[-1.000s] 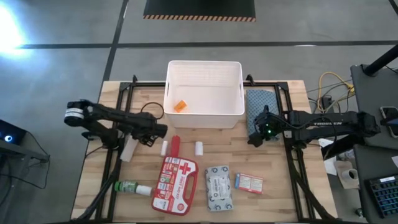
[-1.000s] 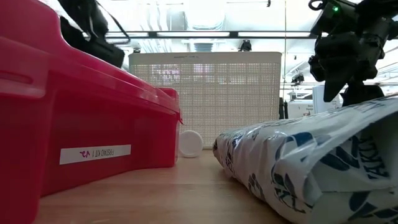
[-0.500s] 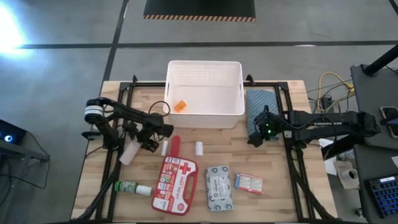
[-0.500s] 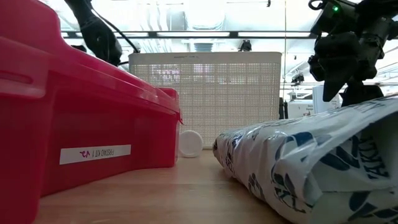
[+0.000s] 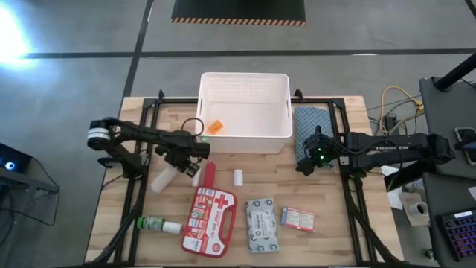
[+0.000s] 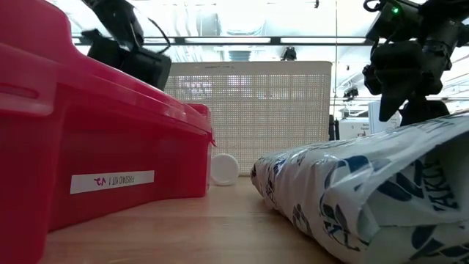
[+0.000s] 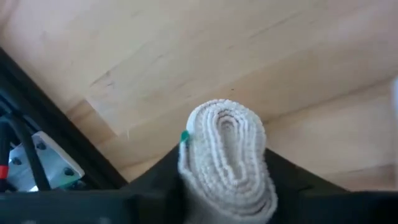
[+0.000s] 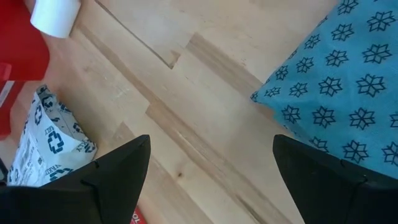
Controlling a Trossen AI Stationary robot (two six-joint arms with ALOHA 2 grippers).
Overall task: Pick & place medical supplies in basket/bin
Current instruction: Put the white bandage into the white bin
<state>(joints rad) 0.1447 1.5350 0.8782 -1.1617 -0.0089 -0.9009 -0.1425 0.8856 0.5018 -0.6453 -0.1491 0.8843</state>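
Note:
My left gripper (image 5: 198, 159) stands just left of the red first-aid case's handle, shut on a white bandage roll (image 7: 227, 155). The red case (image 5: 208, 219), the green bottle (image 5: 160, 225), the wipes pack (image 5: 262, 225) and the red-white box (image 5: 297, 218) lie flat along the near half of the table. A second white roll (image 5: 238, 177) lies in front of the white bin (image 5: 244, 138). An orange piece (image 5: 216, 126) lies in that bin. My right gripper (image 8: 211, 168) hangs open over bare wood beside the blue cloth (image 5: 312, 126). My left gripper pinches the white roll between its two fingers, one on each side of its rounded wall (image 7: 186, 168). The fingers come from above, pointing steeply down. The roll's coiled end (image 7: 225, 127) faces up toward the wrist. Whether the roll still rests on the table I cannot tell.
Black frame rails (image 5: 137, 193) run along both sides of the table. In the low view the red case (image 6: 88, 147) and the wipes pack (image 6: 366, 191) fill the foreground. Bare wood lies between the bin and the row of supplies.
My left gripper has shifted a little toward the table's right edge and turned at the wrist, ending over the roll beside the case's handle. In the low view it has come lower and farther into the picture. My right arm has kept still.

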